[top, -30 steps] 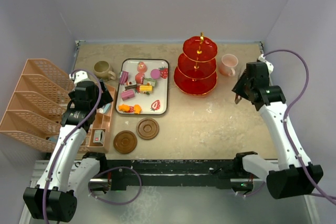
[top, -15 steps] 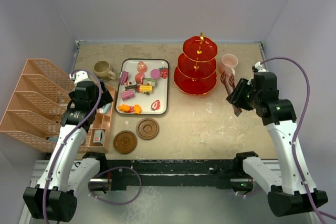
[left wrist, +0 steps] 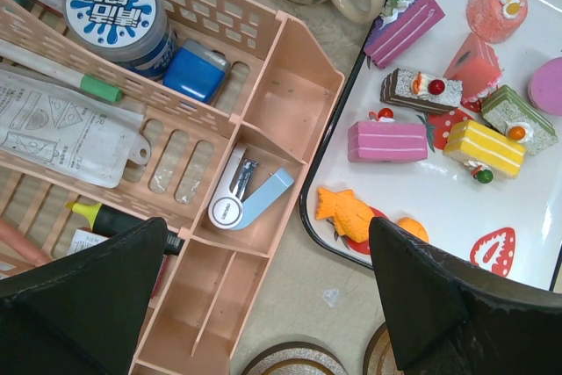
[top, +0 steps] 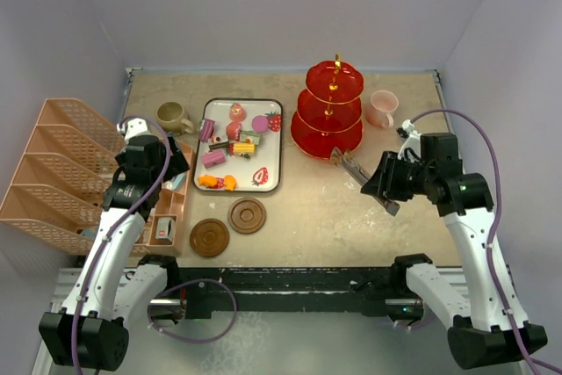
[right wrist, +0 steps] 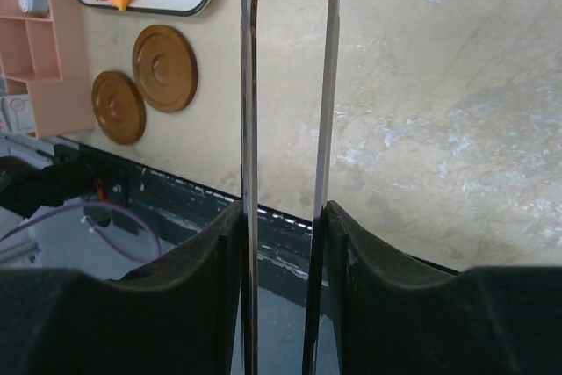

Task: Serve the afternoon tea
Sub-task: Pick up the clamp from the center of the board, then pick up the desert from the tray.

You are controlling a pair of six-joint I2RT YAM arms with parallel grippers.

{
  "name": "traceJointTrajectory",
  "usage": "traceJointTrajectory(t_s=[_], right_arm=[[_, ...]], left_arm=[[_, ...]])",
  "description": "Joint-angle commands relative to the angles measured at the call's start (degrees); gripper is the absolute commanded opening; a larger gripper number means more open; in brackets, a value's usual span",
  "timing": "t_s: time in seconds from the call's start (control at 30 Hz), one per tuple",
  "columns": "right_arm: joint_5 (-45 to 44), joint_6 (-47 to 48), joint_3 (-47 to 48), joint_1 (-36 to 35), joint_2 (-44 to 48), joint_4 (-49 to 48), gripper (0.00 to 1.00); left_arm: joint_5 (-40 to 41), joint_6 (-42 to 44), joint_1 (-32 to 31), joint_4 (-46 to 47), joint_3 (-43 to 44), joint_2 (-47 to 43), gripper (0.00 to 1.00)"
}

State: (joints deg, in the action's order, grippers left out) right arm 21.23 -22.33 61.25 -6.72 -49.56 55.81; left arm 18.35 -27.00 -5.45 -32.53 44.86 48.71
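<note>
1. Judged as the carry of the long metal tweezers toward the toy sweets on the white tray. Aim the tips at one piece at the near edge, such as the orange pair, not into the crowded middle.
2. Hold the squeeze firm enough to steady the tool but light enough to leave the blades parted, as seen in the right wrist view, side by side over bare table.
3. Swing in low from the right, well clear of the red three-tier stand at the back, close to the tips.
4. Leave alone for now the olive-brown mug left of the tray, the pink mug right of the stand, and the two brown coasters near the front edge.
5. Gripping the tweezers' handle end with the right gripper, partly closed; forearm reached inward, wrist turned to point the tool left and away, toward the stand's foot.
6. Hanging the left gripper wide apart and empty over the peach organiser and the tray's left rim, elbow folded.
</note>
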Motion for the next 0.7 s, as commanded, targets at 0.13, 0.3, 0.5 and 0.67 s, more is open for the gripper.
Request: traceJointTrajectory(t_s=[0.13,0.3,0.5,0.67], right_arm=[[6.91,5.66,3.63,-1.38,-1.82,-1.98,0.42],[6.11,5.76,4.59,-3.34,-2.95,-2.72,0.41],[3.38,2.12,6.03,-8.47,-5.01,-5.94,0.40],[0.82,-1.97,7.30,-14.22,-6.90,-9.71,0.39]], left_arm=[[0.18,-0.53,-0.44,0.96,2.29,-0.11,0.94],[0.63,-0.68,-0.44,0.87,2.29,-0.16,0.94],[0.72,-0.68,-0.44,0.96,2.26,0.13,0.94],[0.87,-0.77,-0.46,0.81,2.33,0.22,0.94]])
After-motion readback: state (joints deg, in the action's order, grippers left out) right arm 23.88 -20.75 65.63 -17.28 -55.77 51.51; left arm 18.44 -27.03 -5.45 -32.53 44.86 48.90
